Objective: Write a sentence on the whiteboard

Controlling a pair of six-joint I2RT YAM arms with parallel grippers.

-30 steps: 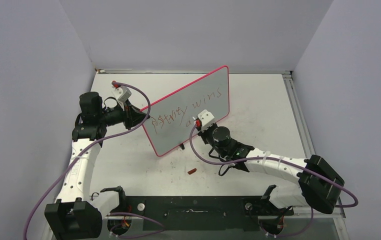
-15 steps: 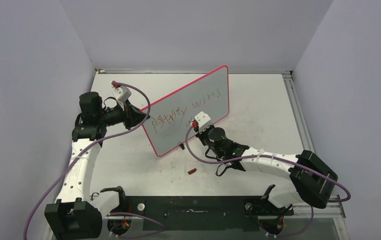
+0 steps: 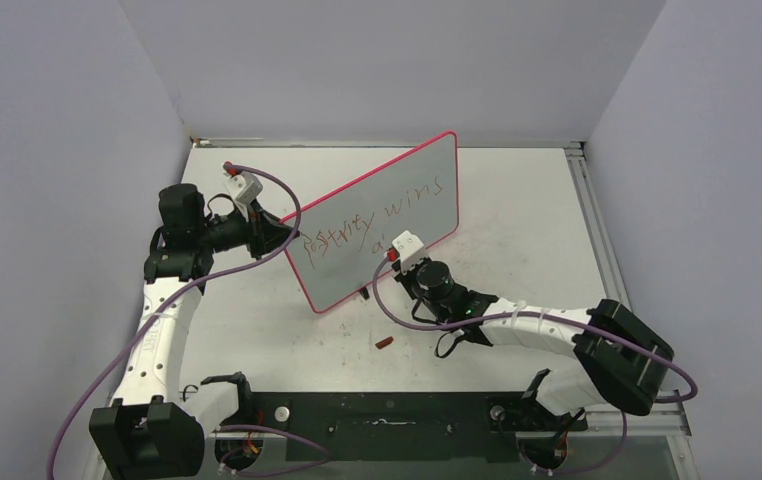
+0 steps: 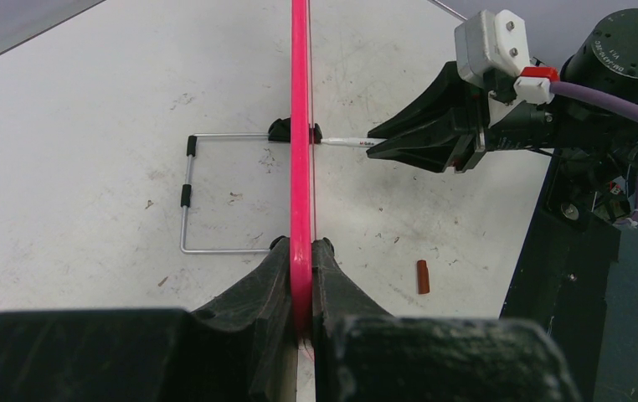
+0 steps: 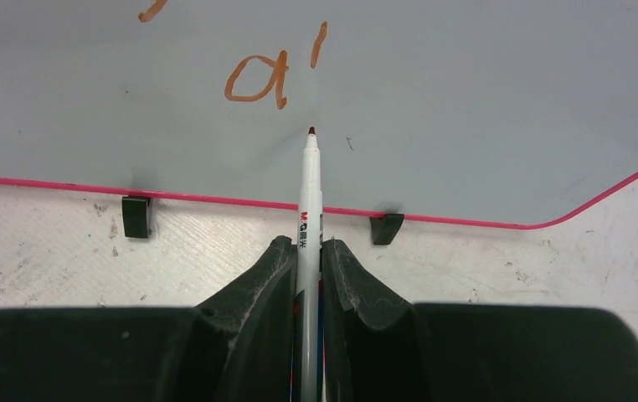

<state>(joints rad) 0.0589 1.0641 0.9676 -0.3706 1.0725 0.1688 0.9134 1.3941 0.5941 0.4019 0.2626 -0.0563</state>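
The whiteboard (image 3: 397, 195) stands tilted on the table, and the left wrist view shows it edge-on as a red rim (image 4: 300, 126). My left gripper (image 4: 300, 247) is shut on its left edge (image 3: 292, 245). The sentence (image 3: 372, 225) reads roughly "postrity wins". Below it is an "a" with a short stroke (image 5: 257, 84). My right gripper (image 5: 306, 247) is shut on a white marker (image 5: 309, 193). The marker's tip is at the board face, just below and right of the "a". The left wrist view shows that gripper (image 4: 399, 142) side-on, with the marker (image 4: 341, 141) reaching the board.
A small red marker cap (image 3: 385, 342) lies on the table in front of the board. A wire stand (image 4: 186, 197) sits behind the board. Black feet (image 5: 136, 216) hold the board's lower rim. Walls close in the table on three sides.
My right wrist has shifted a little left and down along the board's lower part, with the elbow drawn in. The left arm and the board have not moved.
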